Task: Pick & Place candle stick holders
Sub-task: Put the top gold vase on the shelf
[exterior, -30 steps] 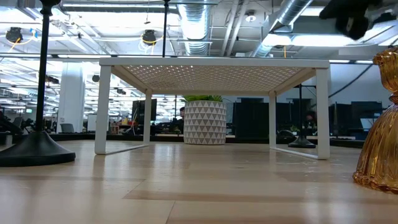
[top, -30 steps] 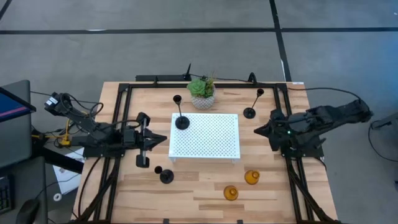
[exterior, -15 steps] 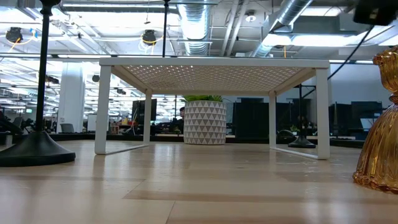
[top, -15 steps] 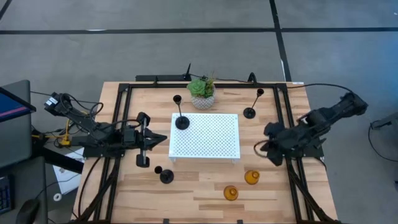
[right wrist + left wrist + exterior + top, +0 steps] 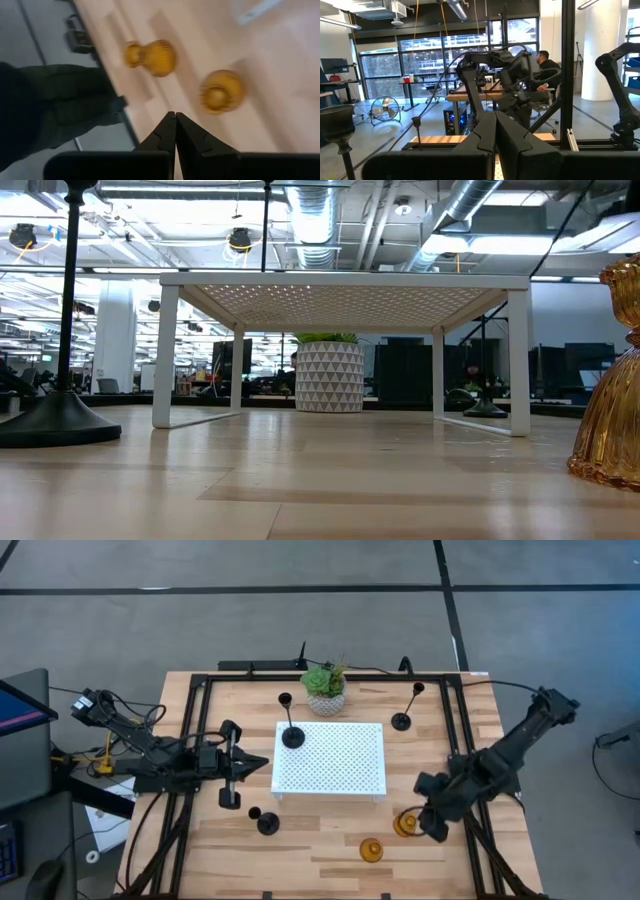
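Observation:
Two squat amber holders stand on their bases near the table's front right, one [image 5: 404,826] a little farther back than the other [image 5: 371,850]; both show in the right wrist view [image 5: 221,91] [image 5: 150,56]. My right gripper [image 5: 421,823] is shut and hovers just right of the farther amber one, touching nothing. A tall black holder [image 5: 291,736] stands at the white rack's [image 5: 330,758] far left corner, another [image 5: 402,720] at the far right. A tall black holder [image 5: 267,823] stands front left. My left gripper [image 5: 263,764] is shut and waits left of the rack.
A green plant in a white pot [image 5: 325,687] stands behind the rack. Black frame rails [image 5: 190,740] run along the table's left, right and far sides. In the low view an amber holder [image 5: 612,380] is close at the right and a black base [image 5: 55,420] at the left.
My right gripper has swung from beside the rack's right side toward the table's near edge, coming close to the amber holders, and has tipped to point downward. Its fingers stay shut. The holders have not moved.

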